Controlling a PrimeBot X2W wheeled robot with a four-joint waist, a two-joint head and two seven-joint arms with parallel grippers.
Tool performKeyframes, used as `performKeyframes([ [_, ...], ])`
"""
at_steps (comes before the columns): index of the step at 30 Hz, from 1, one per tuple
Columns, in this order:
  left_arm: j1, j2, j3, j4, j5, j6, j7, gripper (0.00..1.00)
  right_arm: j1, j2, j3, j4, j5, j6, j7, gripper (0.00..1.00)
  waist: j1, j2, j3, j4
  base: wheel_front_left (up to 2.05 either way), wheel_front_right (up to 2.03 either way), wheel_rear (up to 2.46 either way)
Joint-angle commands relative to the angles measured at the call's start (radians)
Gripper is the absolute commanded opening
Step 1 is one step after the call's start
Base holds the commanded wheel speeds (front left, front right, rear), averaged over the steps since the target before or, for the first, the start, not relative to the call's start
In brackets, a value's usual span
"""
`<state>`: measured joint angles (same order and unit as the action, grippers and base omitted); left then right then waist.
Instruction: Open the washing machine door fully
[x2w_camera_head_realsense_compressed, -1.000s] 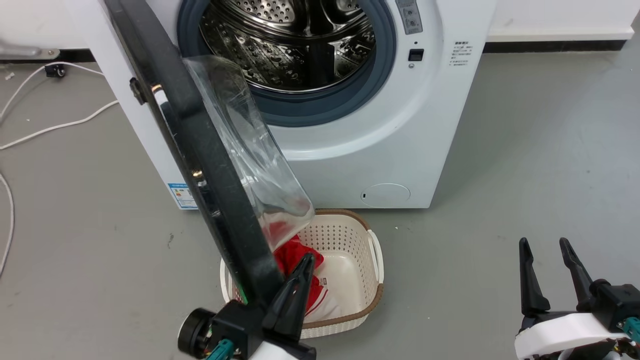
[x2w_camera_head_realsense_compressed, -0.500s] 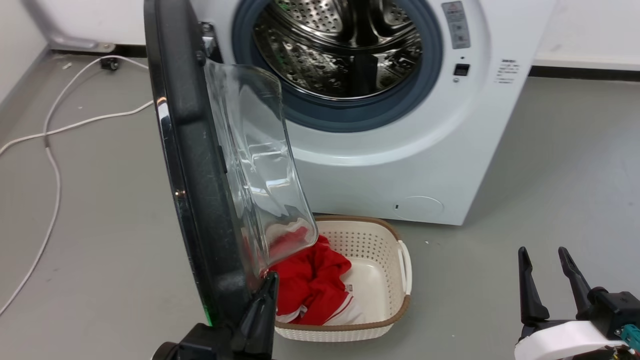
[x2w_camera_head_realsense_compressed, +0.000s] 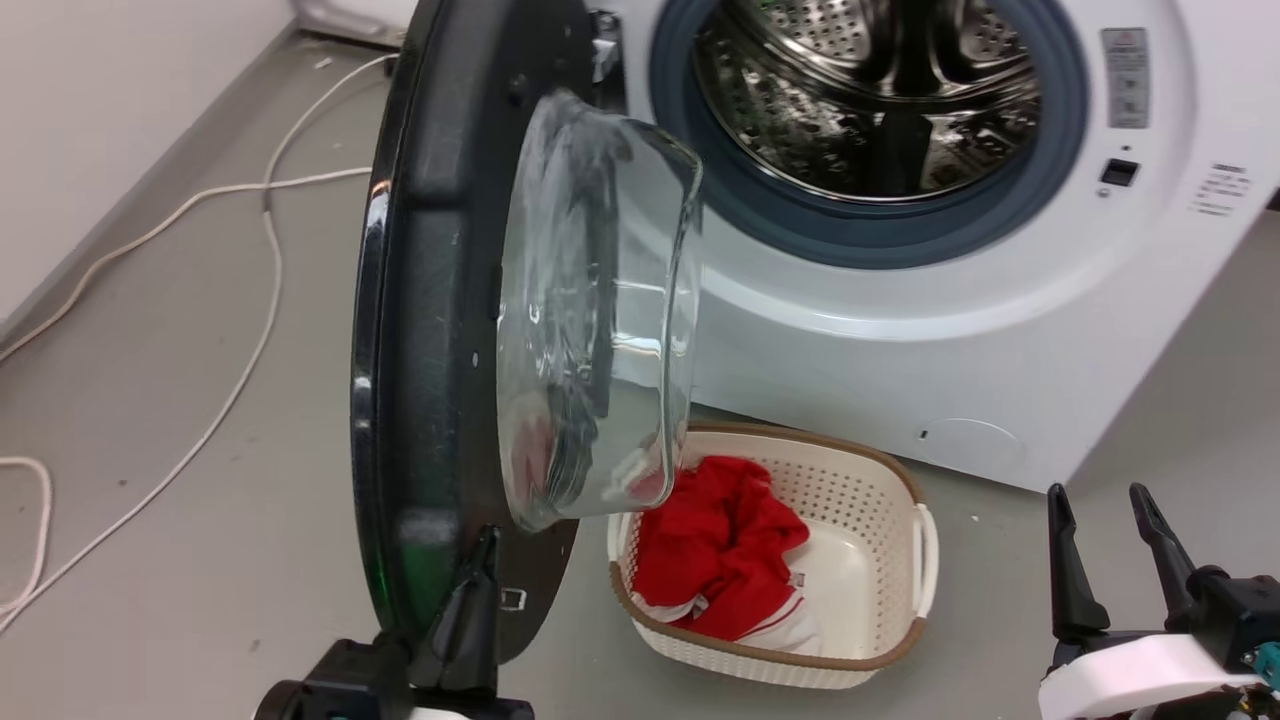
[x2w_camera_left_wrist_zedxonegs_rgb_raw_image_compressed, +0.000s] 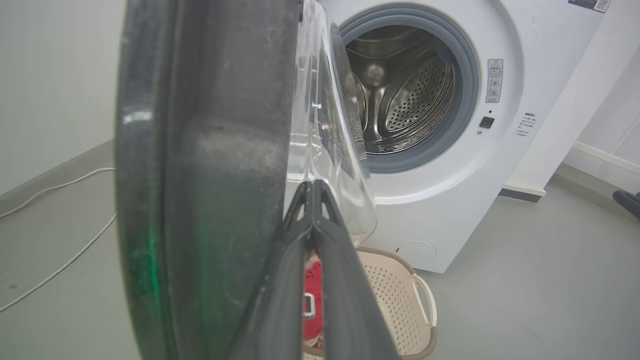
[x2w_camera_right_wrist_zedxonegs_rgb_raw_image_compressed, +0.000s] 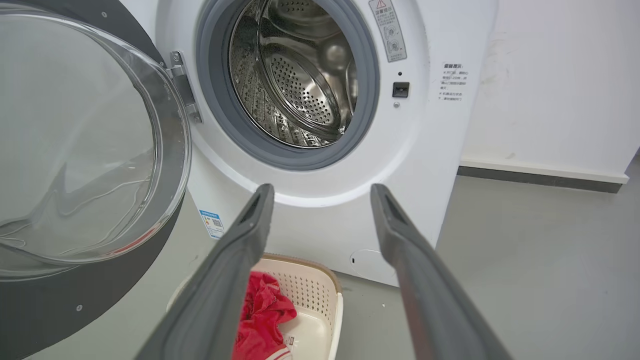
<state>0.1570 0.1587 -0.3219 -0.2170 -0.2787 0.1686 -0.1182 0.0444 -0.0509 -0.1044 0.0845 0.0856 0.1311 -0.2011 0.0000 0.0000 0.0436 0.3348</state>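
Washing machine door (x2w_camera_head_realsense_compressed: 430, 300) has swung wider than a second ago. It used to slant down the left side of the drum (x2w_camera_head_realsense_compressed: 880, 100) mouth; now it stands clear at 9 o'clock of it, roughly square to the front of the washing machine (x2w_camera_head_realsense_compressed: 900, 340), with the glass bowl (x2w_camera_head_realsense_compressed: 600, 320) facing 3 o'clock. The head camera also turned, so part of that shift is just the view. My call: mostly open but not fully, more swing needed.

My left hand (x2w_camera_head_realsense_compressed: 470, 590) is at the door's 6 o'clock rim on the inner side. The fingers are pressed together and grip nothing, so it is pushing, not holding. My right hand (x2w_camera_head_realsense_compressed: 1110, 550) is at 4 o'clock, fingers spread wide, idle and well apart from the door.

Writing:
- Grey warning sticker (x2w_camera_head_realsense_compressed: 1128, 62) with a triangle, text too small.
- Small print block (x2w_camera_head_realsense_compressed: 1218, 190), unreadable.
- Blue label (x2w_camera_right_wrist_zedxonegs_rgb_raw_image_compressed: 212, 223) low on the front, unreadable.
- No brand seen.

The laundry basket (x2w_camera_head_realsense_compressed: 880, 650) holding a red garment (x2w_camera_head_realsense_compressed: 720, 540) is on the floor at the machine's 6 o'clock. White cable (x2w_camera_head_realsense_compressed: 250, 330) at 9 o'clock.
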Motion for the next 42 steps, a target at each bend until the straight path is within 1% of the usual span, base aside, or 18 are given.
performKeyframes([
  [1,-0.012,0.011,0.018,0.008,-0.009,0.009,-0.008,0.00,-0.013,0.002,-0.002,-0.005,-0.002,-0.001,0.001,1.00,0.0000,0.0000,0.013,0.035,0.00,0.00,0.00],
  [8,-0.048,0.027,0.086,0.041,-0.048,0.008,-0.047,0.00,-0.022,0.001,-0.014,-0.012,-0.003,-0.001,0.004,1.00,0.0000,0.0000,0.029,0.093,0.00,0.00,0.00],
  [19,-0.177,0.071,0.201,0.158,-0.112,-0.024,-0.105,0.00,-0.031,0.001,-0.038,-0.050,-0.031,-0.001,0.033,1.00,0.0000,0.0000,0.080,0.130,0.00,0.00,0.00],
  [26,-0.264,0.094,0.266,0.252,-0.150,-0.049,-0.129,0.00,-0.052,0.001,-0.052,-0.101,-0.063,-0.001,0.064,1.00,0.0000,0.0000,0.148,0.135,0.00,0.00,0.00],
  [29,-0.301,0.109,0.304,0.301,-0.169,-0.067,-0.138,0.00,-0.063,0.001,-0.057,-0.120,-0.081,-0.001,0.077,1.00,0.0000,0.0000,0.180,0.132,0.00,0.00,0.00],
  [33,-0.346,0.113,0.334,0.343,-0.179,-0.083,-0.143,0.00,-0.069,0.001,-0.069,-0.134,-0.092,-0.001,0.089,1.00,0.0000,0.0000,0.199,0.137,0.00,0.00,0.00],
  [37,-0.398,0.127,0.395,0.409,-0.195,-0.098,-0.148,0.00,-0.080,0.001,-0.072,-0.146,-0.102,-0.001,0.101,1.00,0.0000,0.0000,0.219,0.137,0.00,0.00,0.00],
  [42,-0.459,0.144,0.471,0.466,-0.185,-0.122,-0.149,0.00,-0.088,0.001,-0.068,-0.157,-0.111,-0.001,0.108,1.00,0.0000,0.0000,0.236,0.134,0.00,0.00,0.00],
])
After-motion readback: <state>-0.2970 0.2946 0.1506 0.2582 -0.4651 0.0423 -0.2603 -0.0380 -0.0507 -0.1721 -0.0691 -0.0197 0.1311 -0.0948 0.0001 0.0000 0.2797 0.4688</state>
